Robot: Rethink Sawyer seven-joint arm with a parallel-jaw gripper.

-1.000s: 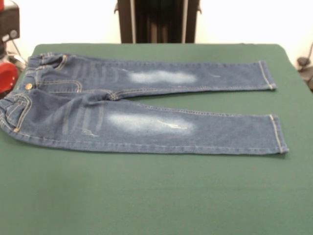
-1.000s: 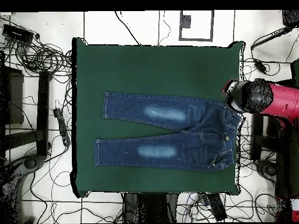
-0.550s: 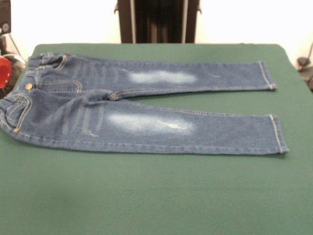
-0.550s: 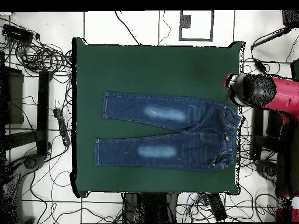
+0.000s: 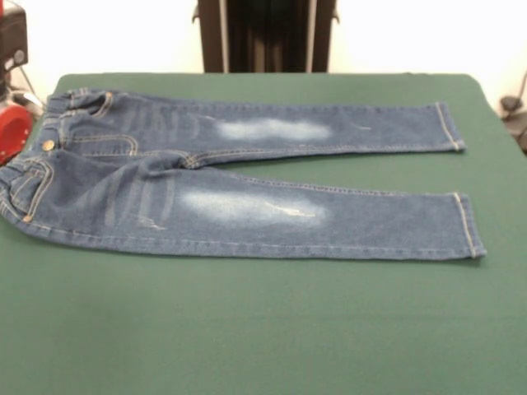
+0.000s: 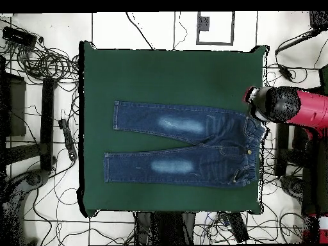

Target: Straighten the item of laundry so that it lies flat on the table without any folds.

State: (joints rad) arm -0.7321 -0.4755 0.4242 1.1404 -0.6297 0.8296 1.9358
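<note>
table [image 5: 247,329] | jeans [image 5: 239,185] flat | overhead: arm [image 6: 288,106] beside waistband | pincer state unclear

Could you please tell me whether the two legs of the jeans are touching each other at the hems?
Apart: the overhead view shows green table between the jeans' hems.

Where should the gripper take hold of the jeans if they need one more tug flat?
Probably the waistband of the jeans, coming from above at that table edge. It looks slightly bunched there, and the arm hangs beside it. Both legs already lie straight, hems apart.
</note>
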